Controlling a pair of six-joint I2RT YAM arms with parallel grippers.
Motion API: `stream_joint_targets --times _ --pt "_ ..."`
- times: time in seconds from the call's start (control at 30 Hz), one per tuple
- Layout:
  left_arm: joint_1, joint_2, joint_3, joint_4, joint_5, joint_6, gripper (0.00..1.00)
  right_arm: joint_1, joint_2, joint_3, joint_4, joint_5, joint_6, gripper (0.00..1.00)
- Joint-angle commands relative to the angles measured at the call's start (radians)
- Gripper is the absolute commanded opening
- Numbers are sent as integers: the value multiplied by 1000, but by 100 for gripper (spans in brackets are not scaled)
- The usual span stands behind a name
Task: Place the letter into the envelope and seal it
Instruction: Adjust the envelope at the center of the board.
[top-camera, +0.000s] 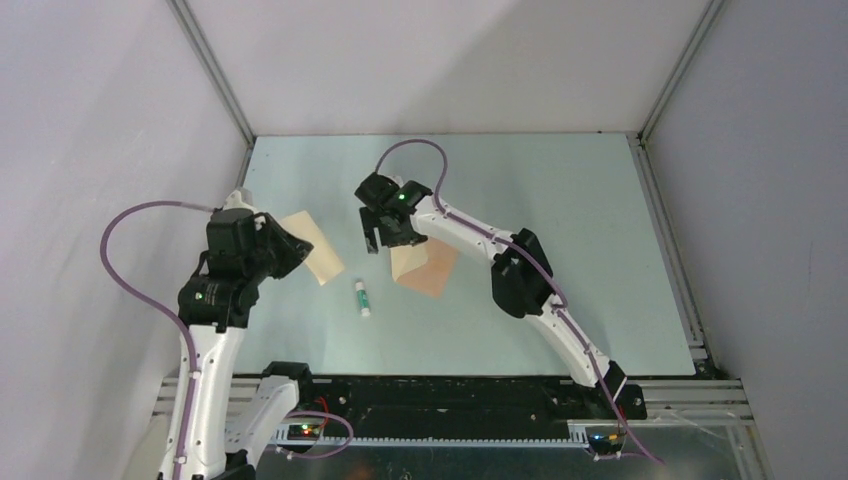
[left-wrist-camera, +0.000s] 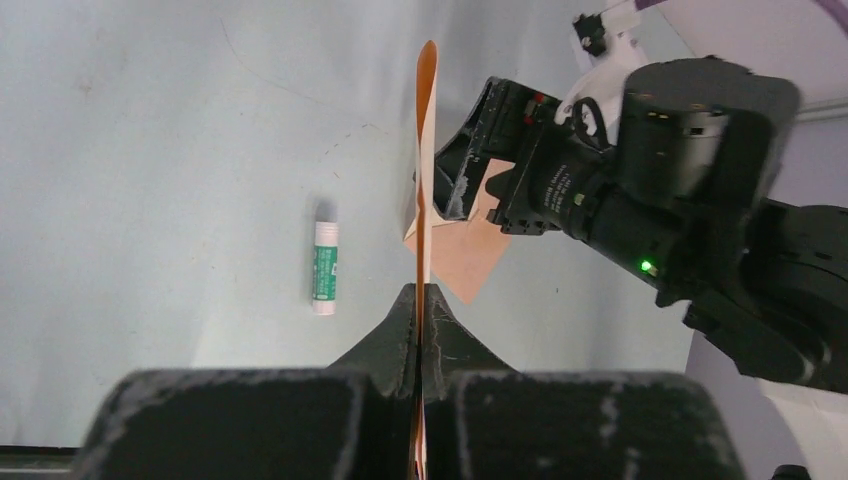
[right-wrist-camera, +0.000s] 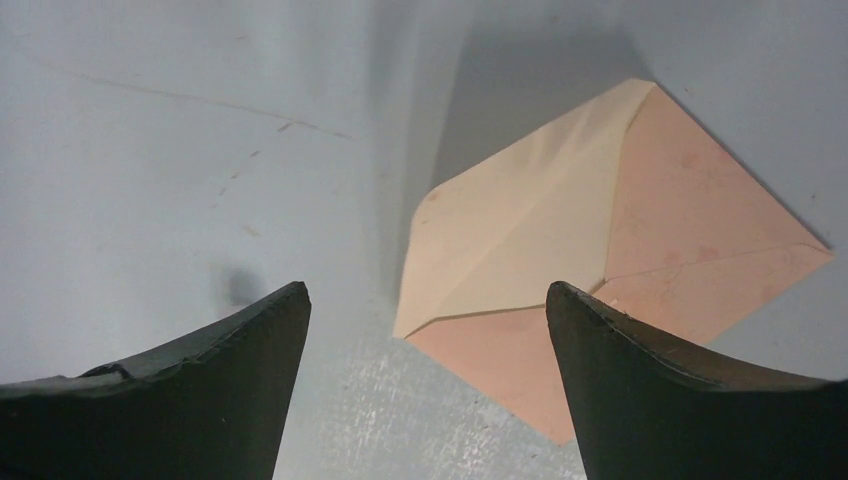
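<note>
Presently the left gripper (left-wrist-camera: 420, 300) pinches the letter (top-camera: 315, 248) on edge, left of the envelope (right-wrist-camera: 600, 260), which lies flap-open on the table (top-camera: 560, 190). The right gripper (right-wrist-camera: 428, 295) hovers over the envelope, jaws wide. Risk: the unpinned envelope may slide when the limp sheet meets its mouth.

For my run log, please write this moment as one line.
left tool: shut on letter, held upright | right tool: open, over envelope | envelope: on table, flap open | glue stick: on table
</note>
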Motion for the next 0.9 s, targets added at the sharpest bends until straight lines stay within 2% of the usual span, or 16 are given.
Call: stream_joint_targets --times 0.0,0.17,0.27,0.33,0.37,0.4,0.43,0.47,0.5,0.57,0.67,0.73,0.77,0.87 --pt "10 -15 35 -16 -31 20 0 -21 38 52 -40 61 103 89" --pt "9 -20 23 -6 -16 16 0 -20 87 79 -51 77 123 84" --pt "9 -19 26 -6 -11 19 0 -24 102 81 -46 79 130 74" --pt "9 -21 27 -9 -10 22 0 -26 100 79 -44 81 127 59" --pt "10 -22 28 -11 -11 22 0 -25 96 73 -44 87 122 45" --pt "10 -21 26 -11 -11 25 0 -24 81 66 -39 91 118 37" --pt "10 -22 25 -10 -11 25 0 -21 69 43 -34 101 108 21" --pt "9 -22 22 -8 -10 25 0 -20 42 28 -19 104 90 15" --pt "10 -22 20 -5 -7 25 0 -19 26 -6 -9 102 78 4" --pt "9 -19 16 2 1 22 0 -15 -28 -73 21 89 30 0" --pt "10 -12 13 9 8 21 0 -1 -158 -205 91 80 -122 0" --pt "10 -7 11 20 14 21 0 15 -263 -421 162 39 -250 0" --pt "9 -4 9 22 16 22 0 33 -305 -479 186 34 -297 0" --pt "10 9 4 40 27 22 0 91 -503 -791 298 75 -509 0"
